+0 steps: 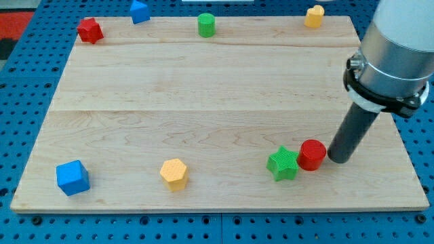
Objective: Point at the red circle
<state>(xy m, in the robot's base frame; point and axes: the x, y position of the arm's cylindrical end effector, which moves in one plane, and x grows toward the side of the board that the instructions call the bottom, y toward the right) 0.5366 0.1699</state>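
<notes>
1. Rod of dark straight make, hanging from a silver-grey arm housing [399, 47] at the view's right; no gripper on this rig, so nothing to report as open or closed.
2. My tip [338, 159] down on the pale wooden tabletop [203, 115], just beside the red circle, a short red plastic cylinder [312, 154], on that block's right side in the view; touching or a hair apart, cannot tell.
3. Red circle low on the tabletop toward the view's right, pressed up against the green star-shaped block [283, 163] on its left.
4. Yellow hexagonal block [174, 173] farther to the view's left along the bottom, well apart from the green star.
5. Blue cube [72, 177] near the bottom left corner.
6. Along the view's top edge, from left to right: a red block of irregular shape [89, 30], a blue block [140, 11] partly off the wood, a green cylinder [206, 25], and a small yellow block [314, 15] at the right corner.
7. Blue perforated board [420, 135] showing around the wooden tabletop on all sides.
</notes>
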